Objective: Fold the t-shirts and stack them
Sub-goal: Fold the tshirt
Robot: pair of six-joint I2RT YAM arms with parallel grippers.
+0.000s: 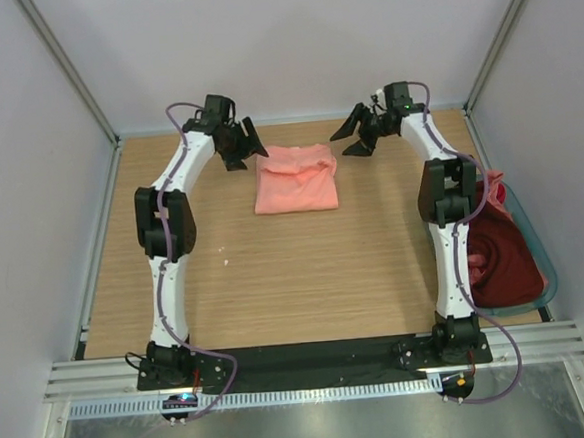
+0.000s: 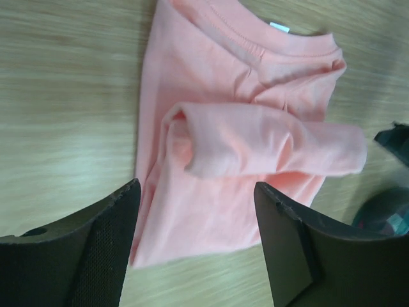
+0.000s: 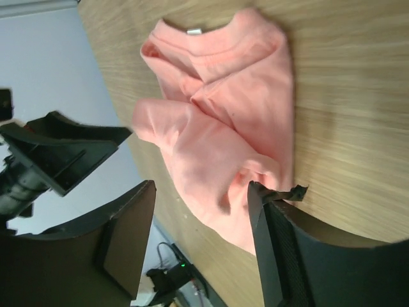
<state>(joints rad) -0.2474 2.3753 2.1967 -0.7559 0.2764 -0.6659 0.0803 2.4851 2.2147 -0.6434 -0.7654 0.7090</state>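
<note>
- Salmon-pink t-shirt [image 1: 295, 179] lay folded into a rough square on the table [image 1: 276, 280], in the upper middle of the top view, between the two claws and touching neither.
- Left gripper [image 1: 247, 154] hung at the shirt's upper left corner with its jaws spread wide and nothing in them; right gripper [image 1: 352, 142] mirrored it at the upper right corner, likewise agape and empty.
- That symmetry reads, in my judgement, as a two-handed fold just let go, or one about to be tidied.
- Dark maroon t-shirt [image 1: 500, 255] sat bunched in the basket [image 1: 534, 232] at the right edge, partly hidden by the right arm, probably waiting its turn.
- From above the fold looked neat. The wrist views showed otherwise: a loose rolled flap [image 2: 268, 144] lay across the middle of the bundle, and the collar with its white label [image 2: 279, 27] faced up.
- The right wrist view caught both claws together, the left one dark at the frame's left, beyond the shirt.
- Only the top view showed the basket and what remained to fold.
</note>
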